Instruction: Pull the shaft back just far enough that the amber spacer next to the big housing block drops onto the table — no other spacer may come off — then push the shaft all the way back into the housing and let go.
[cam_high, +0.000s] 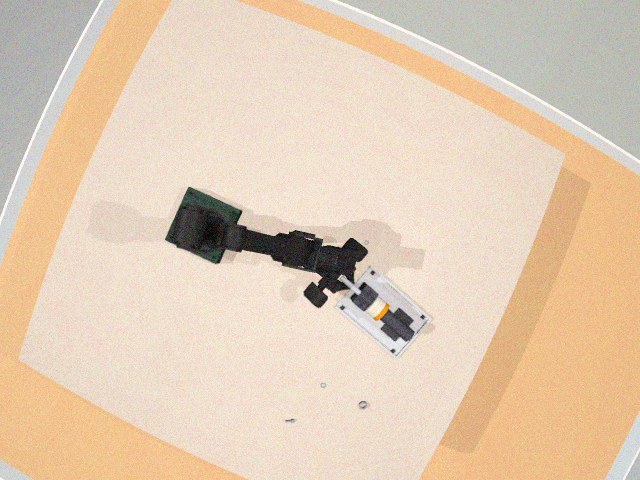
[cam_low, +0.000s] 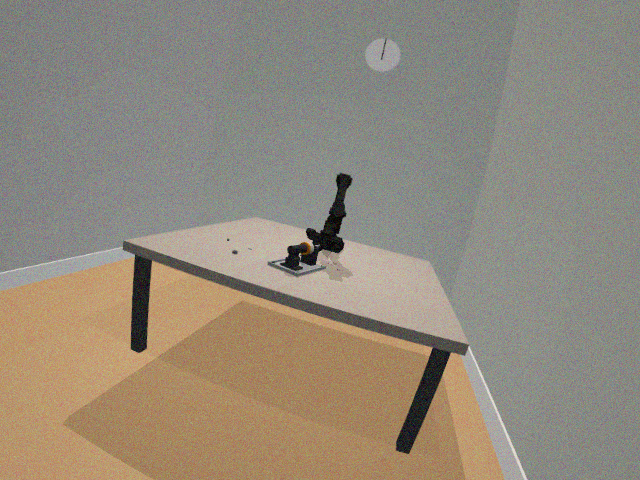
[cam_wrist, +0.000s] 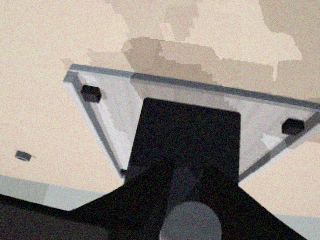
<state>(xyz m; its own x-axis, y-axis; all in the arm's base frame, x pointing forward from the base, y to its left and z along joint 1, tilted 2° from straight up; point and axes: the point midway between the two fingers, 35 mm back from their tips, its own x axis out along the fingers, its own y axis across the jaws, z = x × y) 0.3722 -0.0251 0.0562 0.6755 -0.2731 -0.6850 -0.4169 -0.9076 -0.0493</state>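
Gripper (cam_high: 346, 283) (cam_low: 316, 248) (cam_wrist: 187, 171) is clamping the shaft (cam_high: 351, 285) (cam_wrist: 191, 227), the amber spacer (cam_high: 381, 311) (cam_low: 308, 249) is sitting undropped, and drop, push-in and release are remaining

Counted: one bench (cam_high: 310, 129) (cam_low: 387, 279) (cam_wrist: 30, 110), two visible legs (cam_low: 140, 304), one arm (cam_high: 258, 241) (cam_low: 333, 222), one plate (cam_high: 355, 318) (cam_low: 310, 271) (cam_wrist: 112, 125), four studs (cam_high: 372, 272) (cam_wrist: 91, 93), one amber spacer (cam_high: 381, 311) (cam_low: 308, 248), four small loose pieces (cam_high: 362, 404) (cam_low: 234, 252) (cam_wrist: 23, 156), one clock (cam_low: 383, 54). Pale spacers: number unclear.

The top view looked down from high above the surface (cam_high: 289, 129) (cam_low: 361, 279), slightly turned. The exterior one stood farthest off, beyond an edge, facing across it toward the walls. The wrist camera looked closely past the claw at the tray (cam_high: 343, 310) (cam_low: 281, 269) (cam_wrist: 105, 120), which all three shared.
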